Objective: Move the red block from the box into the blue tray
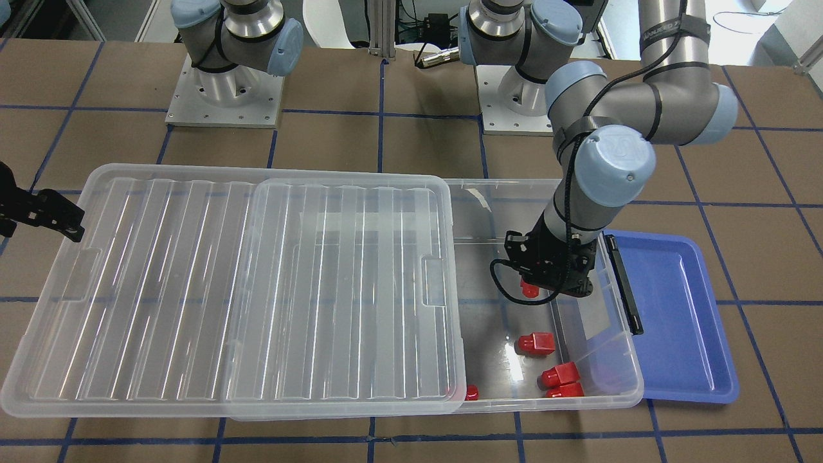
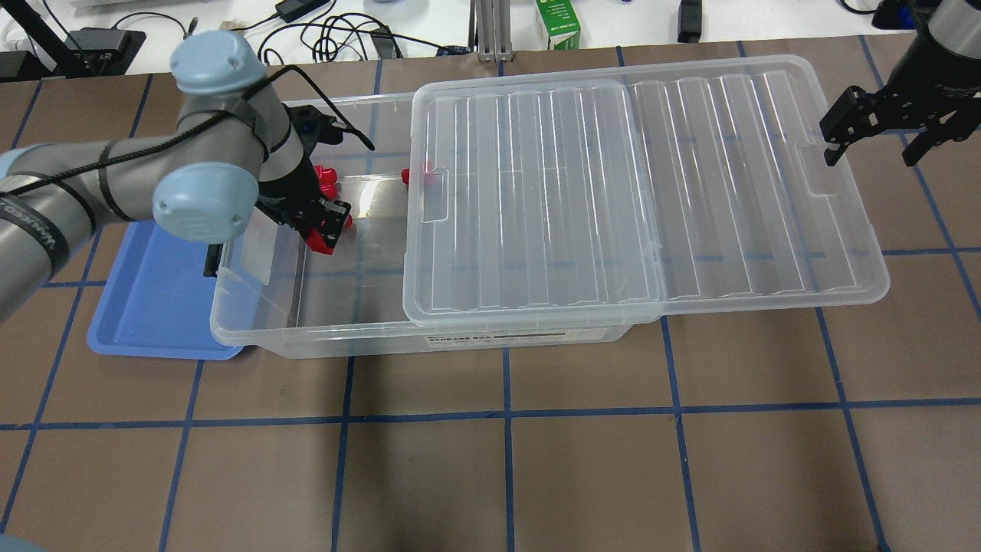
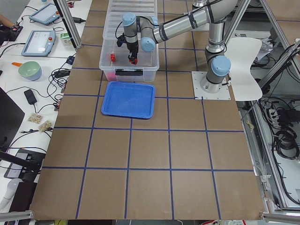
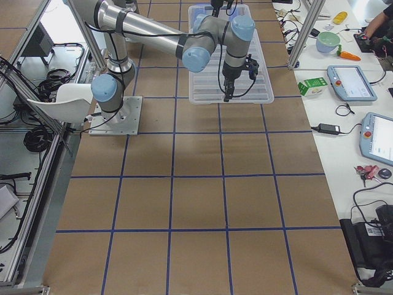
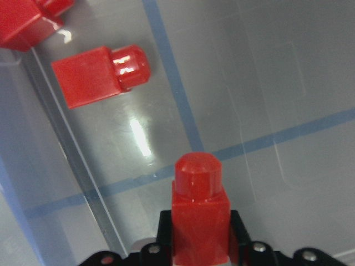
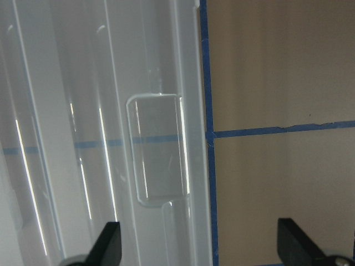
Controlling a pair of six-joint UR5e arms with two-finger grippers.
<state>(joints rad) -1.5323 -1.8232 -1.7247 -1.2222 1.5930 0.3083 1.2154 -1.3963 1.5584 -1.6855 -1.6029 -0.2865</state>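
Observation:
My left gripper [image 1: 548,283] is inside the open end of the clear box [image 1: 617,350] and is shut on a red block [image 5: 199,213], peg pointing away from the wrist. It holds the block above the box floor, as the overhead view [image 2: 326,232] also shows. More red blocks [image 1: 535,344] [image 1: 559,374] lie loose on the box floor, one near the held block [image 5: 100,75]. The blue tray [image 1: 681,321] [image 2: 153,307] sits empty against the box's latch end. My right gripper [image 2: 881,138] is open and empty over the far end of the lid [image 2: 613,192].
The ribbed lid [image 1: 225,289] is slid aside, covering most of the box and overhanging its far end. One red block [image 1: 471,392] sits at the lid's edge. The black latch [image 1: 624,283] stands between box and tray. Brown table with blue tape lines surrounds them.

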